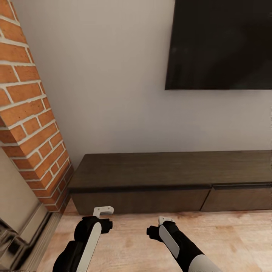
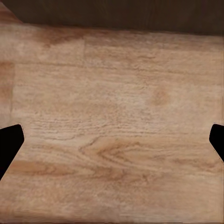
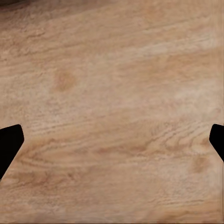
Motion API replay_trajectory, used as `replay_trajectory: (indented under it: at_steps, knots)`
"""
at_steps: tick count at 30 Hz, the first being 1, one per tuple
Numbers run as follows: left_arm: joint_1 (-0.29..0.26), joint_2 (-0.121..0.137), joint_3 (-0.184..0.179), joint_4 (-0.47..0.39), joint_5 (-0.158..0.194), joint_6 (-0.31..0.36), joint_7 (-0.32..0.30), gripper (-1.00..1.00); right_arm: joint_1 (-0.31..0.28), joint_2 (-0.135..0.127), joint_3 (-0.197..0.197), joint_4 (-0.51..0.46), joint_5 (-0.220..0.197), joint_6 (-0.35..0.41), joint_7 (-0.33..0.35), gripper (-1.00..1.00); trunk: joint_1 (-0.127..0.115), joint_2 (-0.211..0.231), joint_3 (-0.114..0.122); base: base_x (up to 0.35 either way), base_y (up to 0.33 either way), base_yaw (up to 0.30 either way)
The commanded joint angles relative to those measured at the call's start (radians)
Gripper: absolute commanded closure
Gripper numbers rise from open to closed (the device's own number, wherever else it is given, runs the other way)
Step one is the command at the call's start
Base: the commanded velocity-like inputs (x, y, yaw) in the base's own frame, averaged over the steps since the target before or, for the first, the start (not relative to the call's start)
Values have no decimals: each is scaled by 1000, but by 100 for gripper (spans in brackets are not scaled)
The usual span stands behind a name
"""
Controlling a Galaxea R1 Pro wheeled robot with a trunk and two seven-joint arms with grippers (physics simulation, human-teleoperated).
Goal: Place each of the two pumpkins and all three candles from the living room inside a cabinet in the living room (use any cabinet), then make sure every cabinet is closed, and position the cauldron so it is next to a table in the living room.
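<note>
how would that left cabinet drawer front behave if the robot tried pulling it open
Probably awkward: the cabinet drawer front looks flat and handleless, so fingers may slip off. It appears stiff wood, unlikely to flex. The left gripper and right gripper are both open over bare floor.

Two glossy black rounded forearms, the left arm (image 1: pixel 85 241) and right arm (image 1: pixel 177 241), each with a long white inlay panel, pale grey bracket at the wrist, black pointed fingertips (image 2: pixel 9 144)

No legible text, label or number on any surface.
</note>
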Motion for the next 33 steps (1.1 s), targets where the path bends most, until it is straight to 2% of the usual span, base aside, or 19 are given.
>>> replay_trajectory:
  at_steps: [1,7,33]
  knots:
    - [-1,0,0,-1,11,2,11,-100,-1,-1,5,-1,-11,1,-10,-100,-4,7,2,-235,0,0]
    - [-1,-1,0,-1,12,2,11,-100,-1,-1,5,-2,-11,0,-10,-100,-27,49,21,-118,0,0]
    - [-1,-1,-1,-1,11,2,10,-100,1,-1,6,-3,-9,-5,-12,-100,-127,231,103,-2,0,0]
